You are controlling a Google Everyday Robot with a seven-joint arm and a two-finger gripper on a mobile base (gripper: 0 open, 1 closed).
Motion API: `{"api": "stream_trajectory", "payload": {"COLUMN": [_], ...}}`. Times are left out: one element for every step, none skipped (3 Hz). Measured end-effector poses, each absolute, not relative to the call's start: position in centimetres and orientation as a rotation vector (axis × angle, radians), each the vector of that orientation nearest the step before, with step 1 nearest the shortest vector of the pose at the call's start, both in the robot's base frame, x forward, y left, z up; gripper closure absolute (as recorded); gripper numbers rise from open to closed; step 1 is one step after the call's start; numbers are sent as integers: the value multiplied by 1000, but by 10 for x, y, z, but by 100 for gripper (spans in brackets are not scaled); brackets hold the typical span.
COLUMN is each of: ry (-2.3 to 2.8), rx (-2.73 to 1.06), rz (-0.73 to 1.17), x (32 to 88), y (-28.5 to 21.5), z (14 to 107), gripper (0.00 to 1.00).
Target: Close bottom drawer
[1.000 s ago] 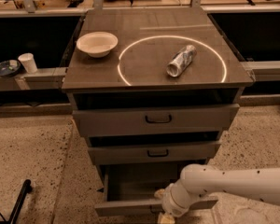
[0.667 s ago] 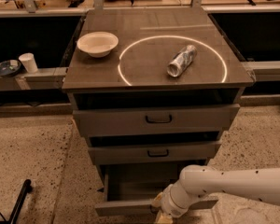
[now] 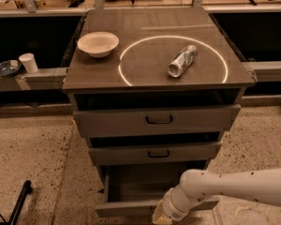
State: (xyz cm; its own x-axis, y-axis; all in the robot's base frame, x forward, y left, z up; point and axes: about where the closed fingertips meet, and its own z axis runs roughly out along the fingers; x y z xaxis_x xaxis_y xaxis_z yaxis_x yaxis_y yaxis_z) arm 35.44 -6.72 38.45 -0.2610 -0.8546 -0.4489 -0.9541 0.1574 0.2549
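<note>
The bottom drawer [image 3: 126,207] is the lowest of three grey drawers in the cabinet; it stands pulled far out, its inside dark and bare. Its front panel runs along the lower edge of the view, and its handle is hidden behind my arm. My white arm reaches in from the right, and my gripper [image 3: 163,214] sits at the drawer's front panel near its middle, partly cut off by the bottom edge. The middle drawer [image 3: 154,153] and the top drawer [image 3: 157,120] stand slightly out, each with a dark bar handle.
On the cabinet top [image 3: 98,78] lie a white bowl [image 3: 98,43] and a crushed can [image 3: 182,61] inside a bright ring of light. A ledge at the left holds a white cup [image 3: 28,62] and a dark dish [image 3: 7,68]. Speckled floor surrounds the cabinet; a black bar [image 3: 18,203] lies at lower left.
My arm and gripper have shifted only slightly at the drawer's front. The drawer stands about as far out as before.
</note>
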Motion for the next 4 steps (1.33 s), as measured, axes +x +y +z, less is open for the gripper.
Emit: {"api": "stream_trajectory", "payload": {"ry": [2236, 2201, 2147, 2084], "rx": [-1741, -1703, -1675, -1630], "rz": [760, 722, 671, 615], "x": [338, 338, 348, 363], "y": [-67, -66, -54, -39], "z": [323, 291, 258, 221], "gripper": [100, 100, 100, 100]}}
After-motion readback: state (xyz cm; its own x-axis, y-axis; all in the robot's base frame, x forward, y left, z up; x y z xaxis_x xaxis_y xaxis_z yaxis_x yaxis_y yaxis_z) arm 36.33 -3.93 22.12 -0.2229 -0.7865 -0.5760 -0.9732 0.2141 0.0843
